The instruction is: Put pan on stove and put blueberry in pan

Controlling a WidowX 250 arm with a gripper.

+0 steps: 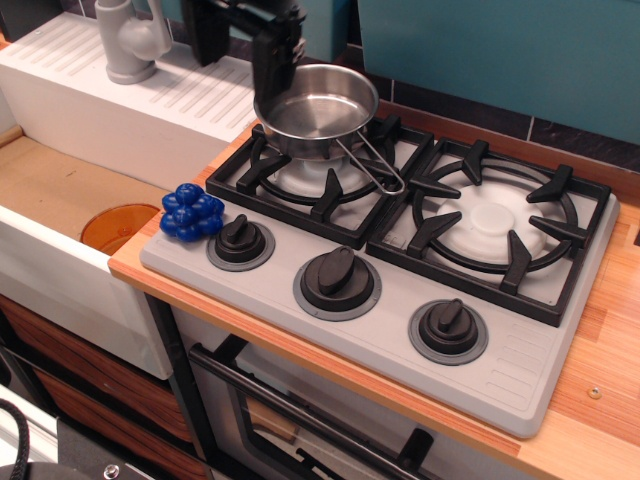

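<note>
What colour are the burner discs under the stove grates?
White. The burner discs sit under black grates on the grey stove, clearest in the single overhead view.
</note>
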